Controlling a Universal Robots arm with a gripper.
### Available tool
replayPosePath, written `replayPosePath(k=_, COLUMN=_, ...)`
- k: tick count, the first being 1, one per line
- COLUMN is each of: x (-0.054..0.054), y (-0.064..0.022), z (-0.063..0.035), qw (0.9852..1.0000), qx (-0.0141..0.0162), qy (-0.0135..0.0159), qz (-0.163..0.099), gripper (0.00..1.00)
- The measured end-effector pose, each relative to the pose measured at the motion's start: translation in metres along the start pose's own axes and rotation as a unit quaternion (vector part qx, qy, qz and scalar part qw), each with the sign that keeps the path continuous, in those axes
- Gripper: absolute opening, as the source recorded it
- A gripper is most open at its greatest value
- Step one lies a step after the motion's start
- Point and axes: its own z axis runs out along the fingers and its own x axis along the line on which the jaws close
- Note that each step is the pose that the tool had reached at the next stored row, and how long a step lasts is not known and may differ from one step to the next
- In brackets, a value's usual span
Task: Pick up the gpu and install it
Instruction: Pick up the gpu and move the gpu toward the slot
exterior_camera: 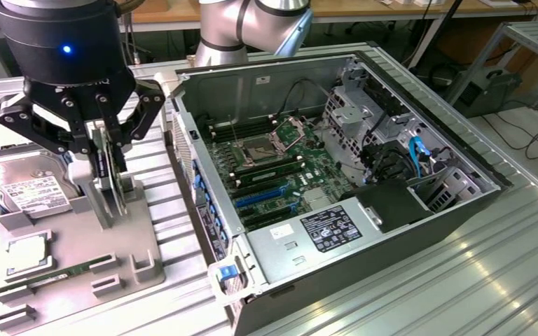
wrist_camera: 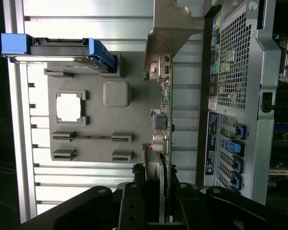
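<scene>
The gpu is a thin card standing on edge over the grey holder tray at the exterior view's left. My gripper comes down from above and is shut on the card's upper part. The card's lower edge is at the tray's upright slot; I cannot tell whether it is clear of it. In the wrist view the gpu shows edge-on, green board with small parts and a silver end bracket, clamped in my gripper. The open computer case lies to the exterior view's right, with blue expansion slots on its motherboard.
On the tray sit a hard drive, a CPU and a RAM stick. The case's rear panel is close beside the card. Cables and a power supply fill the case's near side. The ribbed metal table extends around.
</scene>
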Motion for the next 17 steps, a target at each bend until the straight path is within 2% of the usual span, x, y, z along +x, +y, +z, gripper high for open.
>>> replayPosePath(k=17, x=0.0, y=-0.001, z=-0.0164, qw=1.0, qx=0.0009, qy=-0.0001, qz=0.0, gripper=0.28)
